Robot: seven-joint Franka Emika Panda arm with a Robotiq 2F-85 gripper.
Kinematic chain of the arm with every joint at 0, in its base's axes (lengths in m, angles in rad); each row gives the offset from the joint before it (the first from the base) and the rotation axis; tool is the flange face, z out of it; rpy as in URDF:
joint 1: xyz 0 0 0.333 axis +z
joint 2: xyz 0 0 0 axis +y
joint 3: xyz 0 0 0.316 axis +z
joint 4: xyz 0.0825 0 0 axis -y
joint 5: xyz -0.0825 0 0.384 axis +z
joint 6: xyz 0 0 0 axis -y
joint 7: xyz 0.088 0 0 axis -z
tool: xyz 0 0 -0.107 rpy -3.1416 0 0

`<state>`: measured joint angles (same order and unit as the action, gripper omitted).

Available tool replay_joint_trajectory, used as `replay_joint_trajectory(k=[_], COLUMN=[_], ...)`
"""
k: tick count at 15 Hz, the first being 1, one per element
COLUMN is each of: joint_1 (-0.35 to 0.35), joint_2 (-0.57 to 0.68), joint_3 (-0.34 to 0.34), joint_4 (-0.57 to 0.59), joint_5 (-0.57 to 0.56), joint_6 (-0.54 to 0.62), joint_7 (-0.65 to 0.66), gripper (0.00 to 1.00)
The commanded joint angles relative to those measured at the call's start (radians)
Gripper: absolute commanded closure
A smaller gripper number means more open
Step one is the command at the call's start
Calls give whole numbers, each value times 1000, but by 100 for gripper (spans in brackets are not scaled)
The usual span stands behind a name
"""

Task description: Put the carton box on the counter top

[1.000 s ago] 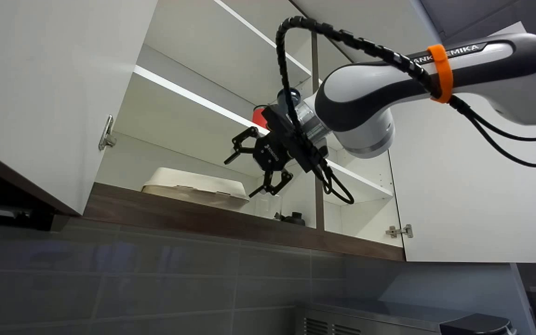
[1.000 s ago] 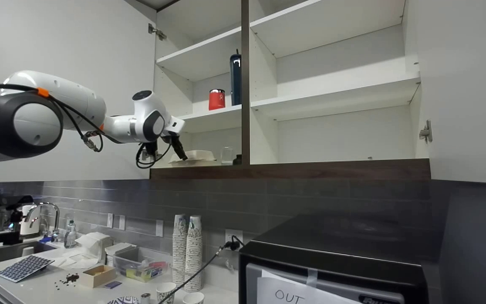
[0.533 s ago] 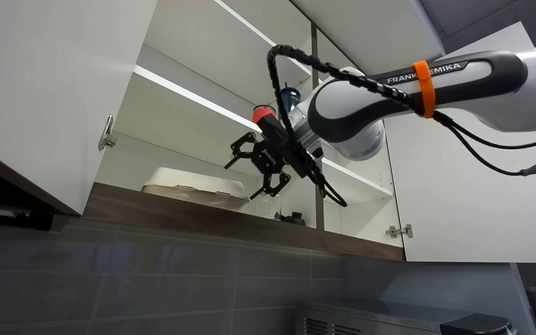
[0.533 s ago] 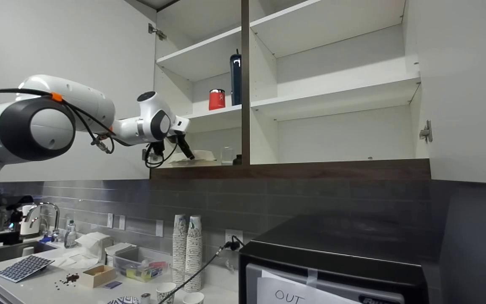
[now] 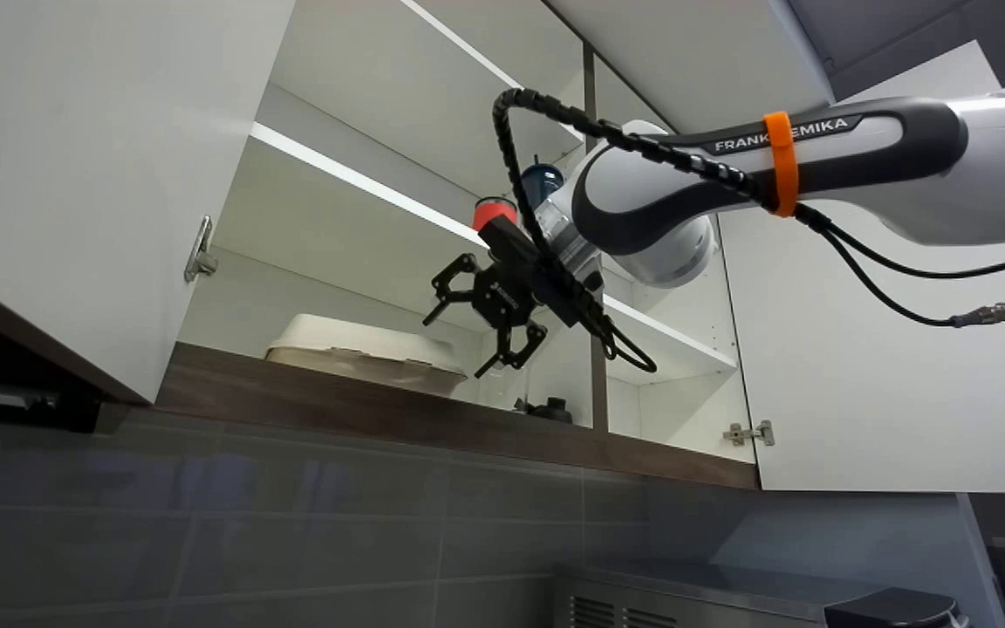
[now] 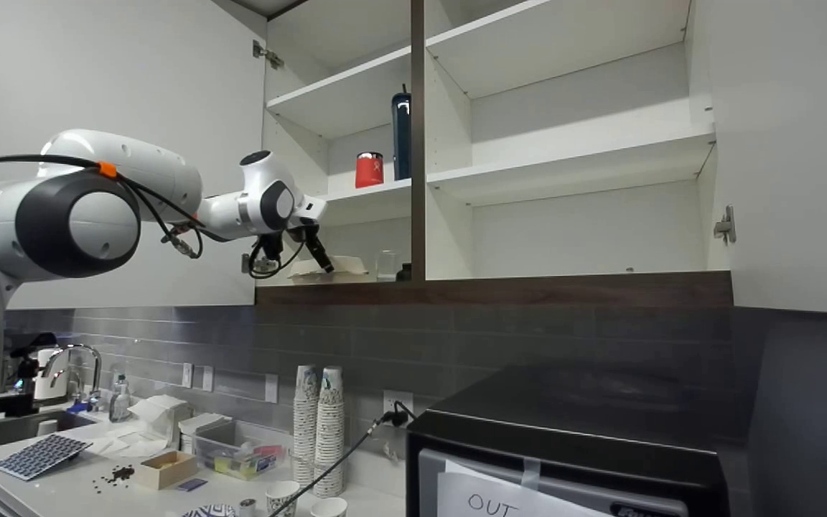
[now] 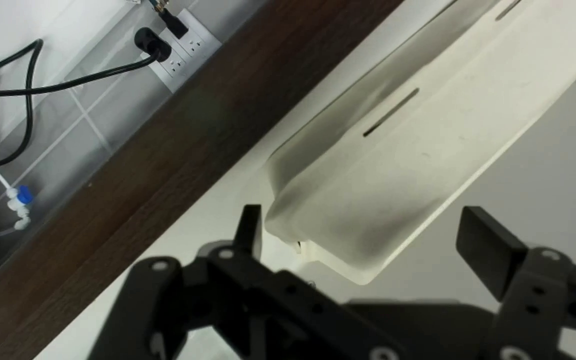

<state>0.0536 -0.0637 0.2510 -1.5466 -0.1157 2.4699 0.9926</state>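
The carton box (image 5: 363, 353) is a wide, flat off-white clamshell lying on the cabinet's bottom shelf; it also shows in an exterior view (image 6: 347, 266), partly behind the gripper. My gripper (image 5: 453, 349) is open and empty, tilted downward at the box's end near the clear glass. In the wrist view the fingers (image 7: 361, 220) stand wide apart. The box's near corner (image 7: 368, 200) lies between them in the picture, and no contact shows. The white counter top (image 6: 115, 501) is below the cabinet.
A red cup (image 6: 369, 170) and tall dark bottle (image 6: 400, 136) stand on the shelf above. A clear glass (image 6: 386, 265) and a dark object (image 5: 552, 410) are beside the box. Open doors (image 5: 101, 174) flank the cabinet. Cup stacks (image 6: 330, 431) and a black microwave (image 6: 564, 424) stand below.
The arm has shifted a little further right along the cabinet in an exterior view, and the gripper has stayed at about the same height. The fingers stay open. The carton box has not moved.
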Motion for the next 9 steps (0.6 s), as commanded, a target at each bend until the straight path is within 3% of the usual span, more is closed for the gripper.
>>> replay_joint_trajectory(k=[1,9], joint_1=[34,59], joint_2=[40,72], joint_3=[-19,-45], joint_4=[56,94], joint_5=[-25,-55], joint_6=[-50,-101], joint_7=[45,78], gripper=[0,0])
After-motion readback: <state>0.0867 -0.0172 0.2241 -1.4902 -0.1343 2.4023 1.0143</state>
